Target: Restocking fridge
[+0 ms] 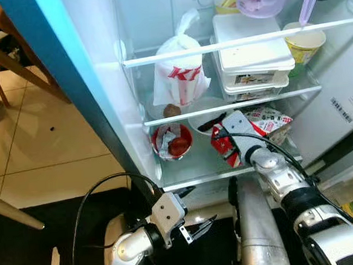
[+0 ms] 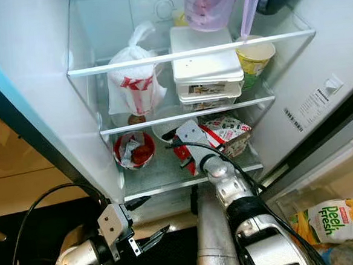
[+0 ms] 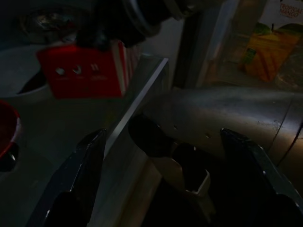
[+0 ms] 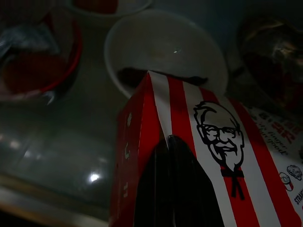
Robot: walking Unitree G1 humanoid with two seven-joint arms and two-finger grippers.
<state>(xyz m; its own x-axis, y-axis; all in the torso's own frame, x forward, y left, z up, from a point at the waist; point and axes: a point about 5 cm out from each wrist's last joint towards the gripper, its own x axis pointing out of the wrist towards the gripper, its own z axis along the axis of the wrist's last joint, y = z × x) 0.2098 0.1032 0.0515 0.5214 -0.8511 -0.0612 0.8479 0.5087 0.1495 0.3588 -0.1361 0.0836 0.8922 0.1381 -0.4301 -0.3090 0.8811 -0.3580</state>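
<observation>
Right gripper (image 2: 187, 149): reached into the open fridge over the bottom glass shelf (image 2: 161, 173); its fingers are closed on the red-and-white KFC box (image 4: 199, 156), one black finger (image 4: 173, 189) lying flat against the box's side.
KFC box: just above the bottom shelf, near its middle, tilted, touching the front rim of the white bowl (image 4: 163, 49) at its 12 o'clock.
Red bowl (image 2: 133, 150): on the same shelf at the box's 9 o'clock, apart from it, with red food and crumpled wrap inside.
Middle shelf: white KFC bag (image 2: 133, 81) at 11 o'clock; stacked white containers (image 2: 205, 70) at 12 to 1 o'clock; yellow cup (image 2: 255, 57) further right.
Left gripper (image 1: 192, 222): low, below the shelf's front edge, fingers (image 3: 80, 175) spread wide and holding nothing.
</observation>
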